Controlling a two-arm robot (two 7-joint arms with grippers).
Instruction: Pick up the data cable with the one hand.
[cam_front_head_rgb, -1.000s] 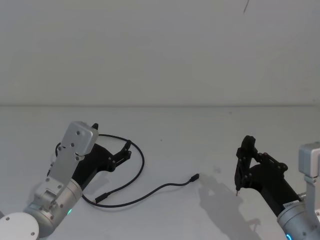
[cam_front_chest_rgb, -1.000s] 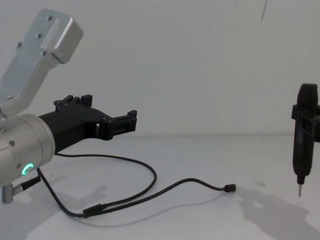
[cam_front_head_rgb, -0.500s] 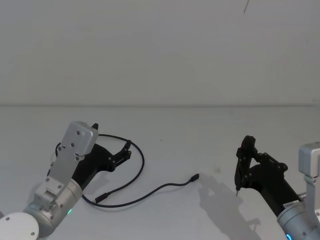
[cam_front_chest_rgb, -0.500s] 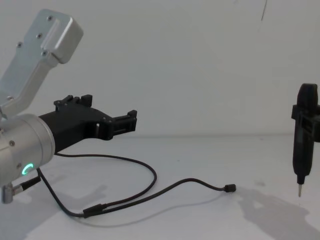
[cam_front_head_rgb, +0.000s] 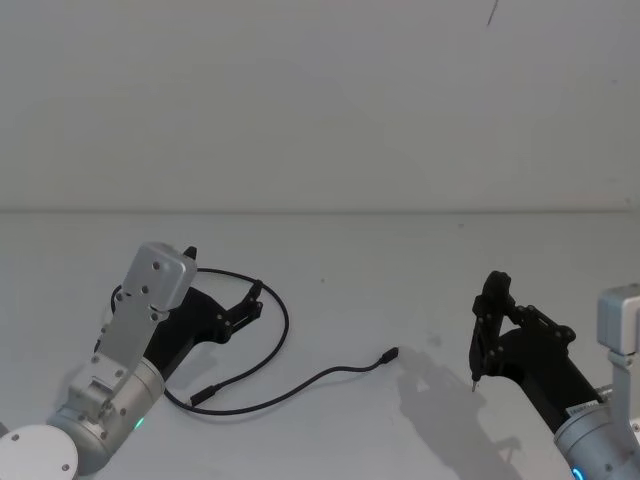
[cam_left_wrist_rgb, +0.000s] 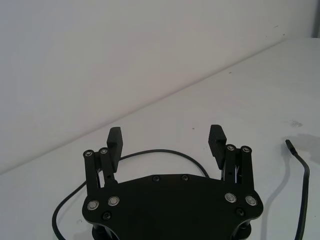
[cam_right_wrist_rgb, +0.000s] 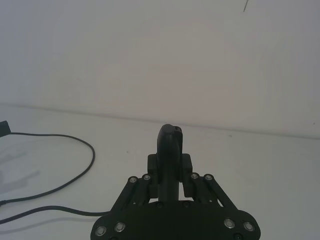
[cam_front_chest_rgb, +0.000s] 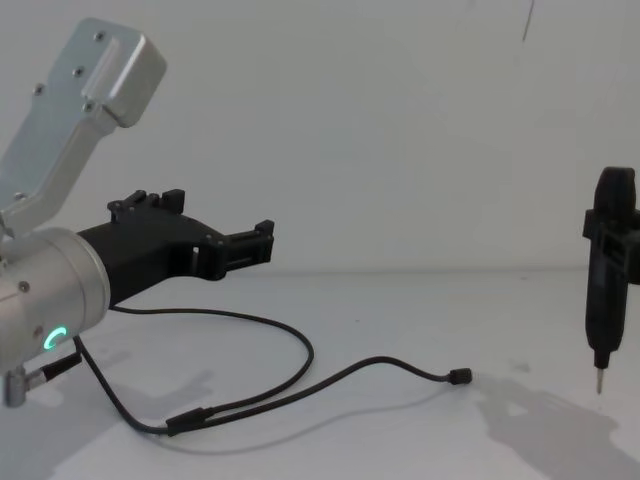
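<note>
Head view, lower left: left gripper (cam_front_head_rgb: 254, 300), spread wide, hovers over the data cable (cam_front_head_rgb: 340, 371) loop on the bench (cam_front_head_rgb: 350, 255). Best drop astride one strand, then close; right gripper (cam_front_head_rgb: 490, 315), lower right, clamps a pen tool (cam_front_head_rgb: 481, 350).

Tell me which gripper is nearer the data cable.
Left. The left gripper hovers open over the looped data cable; the right gripper, shut on a pen-shaped tool, hangs beyond its plug.
</note>
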